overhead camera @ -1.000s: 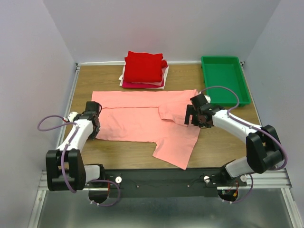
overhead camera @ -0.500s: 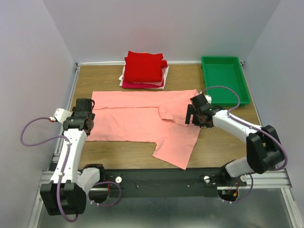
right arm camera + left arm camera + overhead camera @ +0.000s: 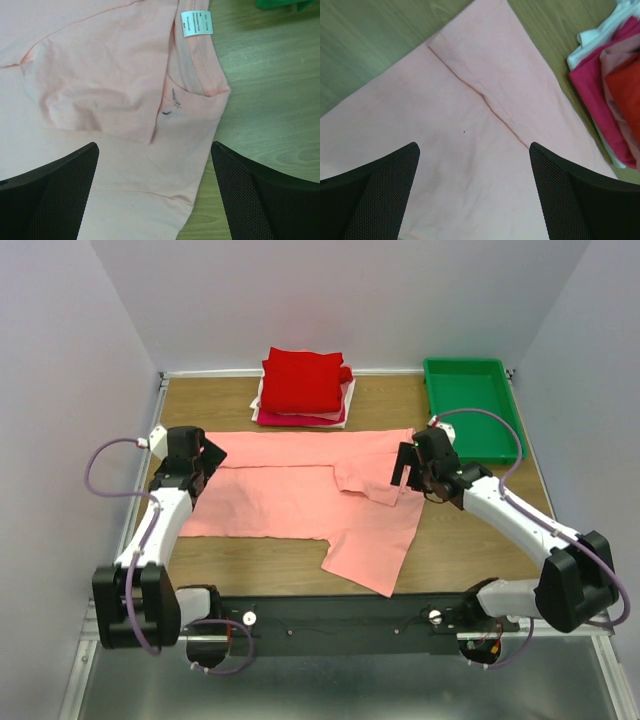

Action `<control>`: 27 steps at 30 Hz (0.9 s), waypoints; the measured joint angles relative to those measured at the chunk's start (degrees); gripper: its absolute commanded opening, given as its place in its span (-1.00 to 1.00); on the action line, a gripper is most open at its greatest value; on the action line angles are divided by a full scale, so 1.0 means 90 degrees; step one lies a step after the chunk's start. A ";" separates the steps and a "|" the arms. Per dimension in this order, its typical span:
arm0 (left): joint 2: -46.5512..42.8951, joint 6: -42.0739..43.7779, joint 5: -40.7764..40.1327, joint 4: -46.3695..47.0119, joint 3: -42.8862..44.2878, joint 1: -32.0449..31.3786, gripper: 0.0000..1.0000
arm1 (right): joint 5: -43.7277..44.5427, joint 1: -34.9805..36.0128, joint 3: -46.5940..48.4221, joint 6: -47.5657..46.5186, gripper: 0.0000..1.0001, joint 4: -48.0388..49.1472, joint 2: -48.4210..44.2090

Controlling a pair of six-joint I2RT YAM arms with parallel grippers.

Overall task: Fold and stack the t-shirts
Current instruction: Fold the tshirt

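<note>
salmon-pink t-shirt (image 3: 300,495) spread flat, partly folded, mid-table, red (image 3: 302,380), white, magenta t-shirts stacked folded behind it

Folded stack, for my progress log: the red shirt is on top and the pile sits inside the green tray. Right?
No. The red shirt is on top, but the pile sits on the table, left of the green tray, as the top external view shows.

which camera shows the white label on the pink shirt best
Right wrist view: the label sits close and sharp at the collar of the pink shirt. The top and left wrist views show the shirt but no label.
</note>
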 measured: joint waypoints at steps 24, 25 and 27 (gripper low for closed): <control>0.4418 0.1285 0.1020 0.1532 0.1889 0.0000 0.74 | 0.0044 -0.0209 0.1535 0.0104 1.00 0.0651 0.3441; 0.4486 0.1297 0.1015 0.1525 0.1967 0.0000 0.72 | 0.0044 -0.0245 0.1569 0.0104 0.99 0.0653 0.3543; 0.4634 0.1311 0.1018 0.1530 0.2147 0.0000 0.69 | 0.0044 -0.0318 0.1695 0.0095 0.99 0.0661 0.3679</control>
